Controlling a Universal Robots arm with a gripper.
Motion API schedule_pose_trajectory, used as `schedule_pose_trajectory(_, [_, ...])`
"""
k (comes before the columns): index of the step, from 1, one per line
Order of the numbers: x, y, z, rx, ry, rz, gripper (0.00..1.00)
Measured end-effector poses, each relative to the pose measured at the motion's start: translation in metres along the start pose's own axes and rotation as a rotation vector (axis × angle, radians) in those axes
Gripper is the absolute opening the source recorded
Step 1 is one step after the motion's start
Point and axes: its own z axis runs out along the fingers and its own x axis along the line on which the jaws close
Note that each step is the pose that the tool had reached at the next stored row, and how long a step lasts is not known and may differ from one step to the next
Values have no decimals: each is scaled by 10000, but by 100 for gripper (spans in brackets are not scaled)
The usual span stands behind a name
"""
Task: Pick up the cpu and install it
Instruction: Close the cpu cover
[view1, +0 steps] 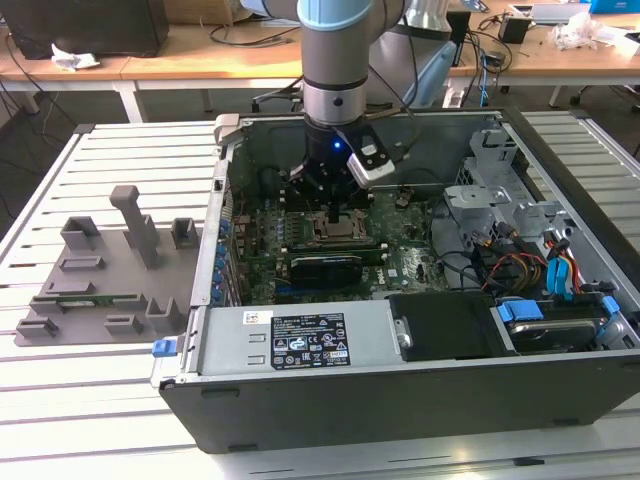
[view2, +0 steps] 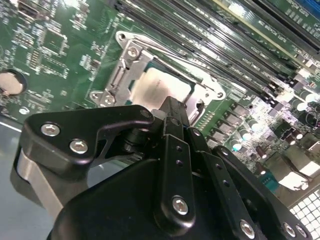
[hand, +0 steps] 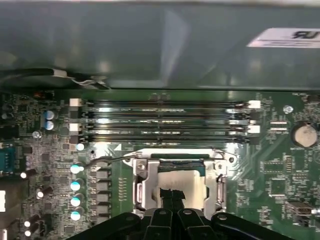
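Cpu (hand: 192, 181) lies flat in motherboard socket (hand: 141, 187) inside open computer case (view1: 300, 400). Gripper (hand: 170, 195) fingers pressed together, holding nothing, tips at cpu top. Seating looks done; latch state unclear.

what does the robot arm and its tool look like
The arm is a silver-grey metal cylinder with a light blue band at its joint. Its black tool has hinged link bars fastened with silver screws. A small blue light glows on the wrist, and a white-and-grey block sits beside it.
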Motion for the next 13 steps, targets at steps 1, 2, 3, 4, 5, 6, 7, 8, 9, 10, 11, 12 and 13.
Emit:
schedule_pose_trajectory(1, [14, 0, 6, 0, 0, -6, 11])
schedule_pose_trajectory(2, [40, 0, 16, 1, 1, -18, 11])
schedule_pose_trajectory(3, [63, 1, 24, 0, 0, -32, 11])
schedule_pose_trajectory(4, [80, 1, 33, -1, 0, -42, 11])
schedule_pose_trajectory(5, [91, 1, 37, 0, 0, -47, 11])
schedule_pose_trajectory(6, [118, 1, 49, -1, 0, -60, 11])
schedule_pose_trajectory(7, [139, 2, 61, -2, -1, -74, 11])
schedule_pose_trajectory(8, [157, 2, 74, -2, -1, -105, 11])
schedule_pose_trajectory(9, [160, 2, 84, -3, -2, -153, 11])
schedule_pose_trajectory(10, [161, 2, 96, -4, -3, -216, 11])
schedule_pose_trajectory(11, [162, 2, 105, -6, -4, -265, 11])
schedule_pose_trajectory(12, [162, 2, 110, -6, -3, -301, 11])
schedule_pose_trajectory(13, [163, 2, 113, -5, -3, -335, 11])
